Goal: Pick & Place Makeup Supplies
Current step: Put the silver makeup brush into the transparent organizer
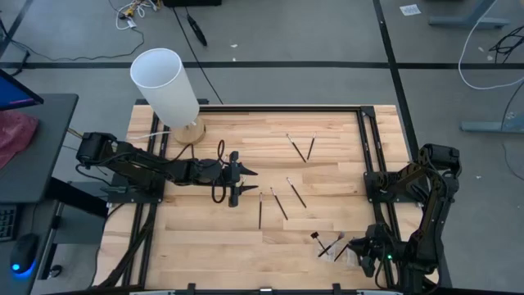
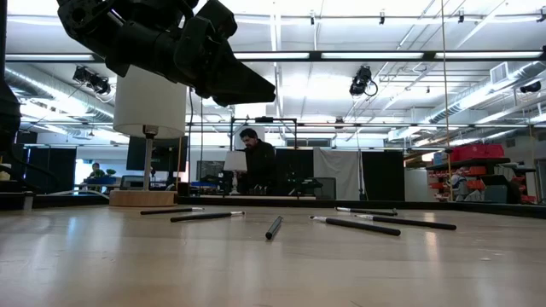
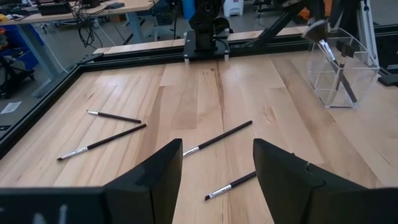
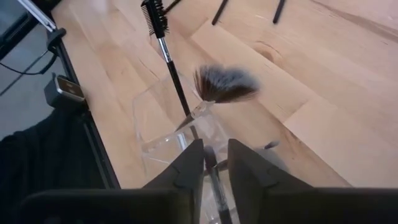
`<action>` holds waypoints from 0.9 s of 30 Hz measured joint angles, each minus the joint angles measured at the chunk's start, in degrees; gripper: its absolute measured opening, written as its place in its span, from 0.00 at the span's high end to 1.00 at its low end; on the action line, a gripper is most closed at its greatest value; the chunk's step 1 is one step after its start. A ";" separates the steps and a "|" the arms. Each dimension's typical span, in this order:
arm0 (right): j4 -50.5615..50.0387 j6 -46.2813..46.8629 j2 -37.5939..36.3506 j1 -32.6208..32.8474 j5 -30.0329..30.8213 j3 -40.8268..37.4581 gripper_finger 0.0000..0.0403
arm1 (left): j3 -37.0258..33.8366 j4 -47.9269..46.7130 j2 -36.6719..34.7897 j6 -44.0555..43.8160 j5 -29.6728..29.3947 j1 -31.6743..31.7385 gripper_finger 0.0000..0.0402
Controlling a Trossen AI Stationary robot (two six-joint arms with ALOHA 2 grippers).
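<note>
While right fingers straddle thin brush handle over clear holder, gap narrow, grip unclear; fan brush and comb brush stand inside. Left fingers spread, empty, above desk; loose brushes scattered mid-desk.
</note>
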 joint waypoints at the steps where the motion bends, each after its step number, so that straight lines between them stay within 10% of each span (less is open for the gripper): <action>1: 0.03 0.07 0.00 0.00 0.01 0.00 0.80 | 0.00 0.00 0.00 0.00 0.00 -0.02 0.50; 15: -7.28 -0.79 -6.52 -4.65 4.70 -0.04 0.75 | 0.00 0.96 0.00 0.00 0.00 -0.02 0.50; 22: -6.51 -19.04 -9.47 -14.86 22.17 -0.04 0.75 | 0.00 0.96 0.00 0.02 0.00 -0.02 0.50; 27: -1.43 -30.78 -10.23 -26.46 19.06 -0.04 0.75 | 0.00 0.93 0.00 0.02 0.00 -0.02 0.50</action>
